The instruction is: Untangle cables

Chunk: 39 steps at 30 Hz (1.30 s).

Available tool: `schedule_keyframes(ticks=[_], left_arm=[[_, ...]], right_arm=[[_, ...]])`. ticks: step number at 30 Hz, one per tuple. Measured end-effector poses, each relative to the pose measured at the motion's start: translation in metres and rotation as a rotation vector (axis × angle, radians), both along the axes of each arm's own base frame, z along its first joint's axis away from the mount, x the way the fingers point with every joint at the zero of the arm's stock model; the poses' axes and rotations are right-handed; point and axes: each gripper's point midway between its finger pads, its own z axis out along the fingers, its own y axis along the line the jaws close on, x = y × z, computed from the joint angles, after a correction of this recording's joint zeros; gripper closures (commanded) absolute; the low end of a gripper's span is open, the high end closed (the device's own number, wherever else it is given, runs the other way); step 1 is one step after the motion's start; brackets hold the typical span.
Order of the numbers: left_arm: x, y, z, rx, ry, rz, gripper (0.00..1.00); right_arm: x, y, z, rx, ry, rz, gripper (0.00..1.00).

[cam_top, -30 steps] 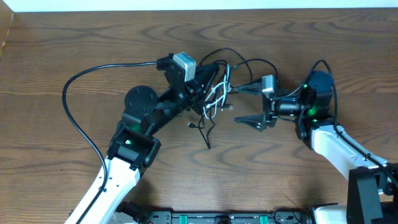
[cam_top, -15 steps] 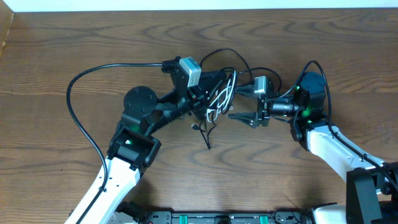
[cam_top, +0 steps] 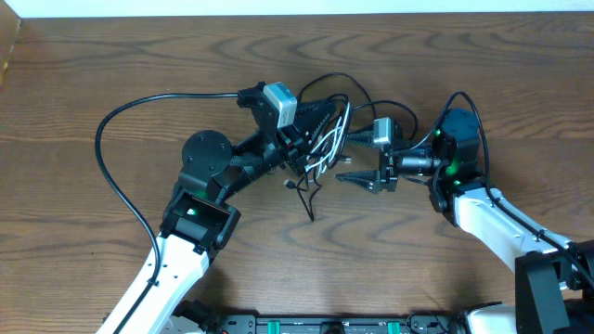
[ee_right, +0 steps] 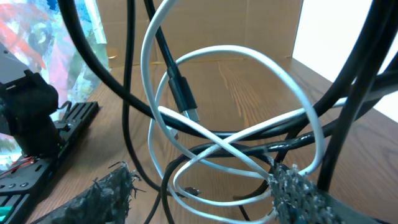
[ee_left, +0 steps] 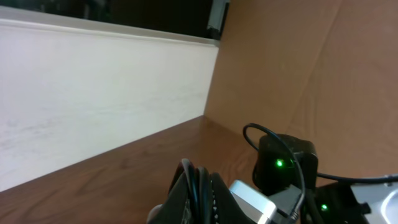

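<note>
The cables [cam_top: 327,139] form a tangled bunch of thin black cords with one white cord [cam_top: 322,154], held up off the table's middle. My left gripper [cam_top: 314,128] is shut on black strands of the bunch; the left wrist view shows its fingers [ee_left: 200,194] pinched on them. My right gripper [cam_top: 342,158] is open, its fingertips at the bunch's right edge. In the right wrist view the white loops [ee_right: 249,134] and black cords [ee_right: 180,93] hang between and just beyond the open fingers [ee_right: 199,199]. A loose black end [cam_top: 309,211] trails down onto the table.
The left arm's thick black wire [cam_top: 116,158] arcs over the table at the left. The right arm's base [cam_top: 459,139] and its wire stand right of the bunch. A pale wall edge [cam_top: 297,7] runs along the back.
My right gripper has moved left, closing in on the bunch with its fingers still open. The left gripper keeps hold of the cables and has barely shifted.
</note>
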Motion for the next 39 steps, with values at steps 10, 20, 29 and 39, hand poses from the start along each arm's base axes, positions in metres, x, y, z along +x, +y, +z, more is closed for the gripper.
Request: schedule_keyframes(ticks=[10, 20, 29, 39], left_arm=[[0.014, 0.010, 0.000, -0.006, 0.007, 0.100, 0.92], [0.008, 0.006, -0.001, -0.014, 0.022, 0.058, 0.92], [-0.002, -0.002, -0.005, -0.002, 0.040, -0.016, 0.92], [-0.001, -0.001, -0.007, 0.004, 0.040, -0.010, 0.92]], right_arm=[[-0.007, 0.001, -0.001, 0.001, -0.024, 0.038, 0.44], [-0.011, 0.001, 0.000, 0.007, -0.063, 0.068, 0.26], [0.000, 0.000, -0.003, -0.013, -0.074, 0.005, 0.33], [0.003, 0.000, -0.003, -0.016, -0.085, -0.013, 0.28]])
